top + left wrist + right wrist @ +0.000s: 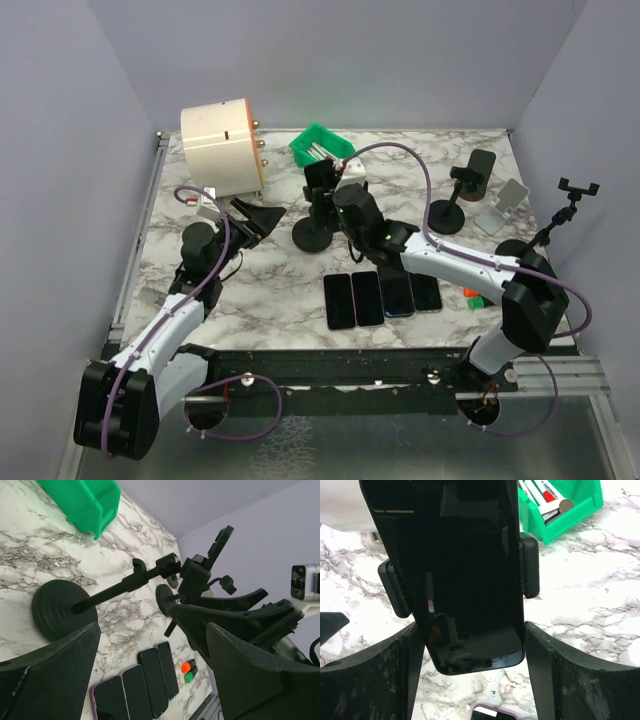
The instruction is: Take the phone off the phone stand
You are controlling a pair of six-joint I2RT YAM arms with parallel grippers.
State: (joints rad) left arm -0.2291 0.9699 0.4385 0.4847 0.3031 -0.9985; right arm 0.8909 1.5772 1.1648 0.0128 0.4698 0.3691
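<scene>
Right gripper (470, 650) jaws wide, straddling clamped phone (455, 570) lower end, centre frame; long axis vertical. Left gripper (150, 675) open, empty, farther.

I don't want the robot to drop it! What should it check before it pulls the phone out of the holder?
1. Phone sits between the right gripper fingers: ok.
2. Right jaws wide enough for the phone: ok, open.
3. Stand clamp still squeezes the phone's sides: ok, so pull gently.
4. Left gripper up high, to the side of the stand: ok, open, not touching yet.
5. Four phones lying flat below: ok, off to the front right.
6. Fingers actually touching the phone: cannot tell.
</scene>
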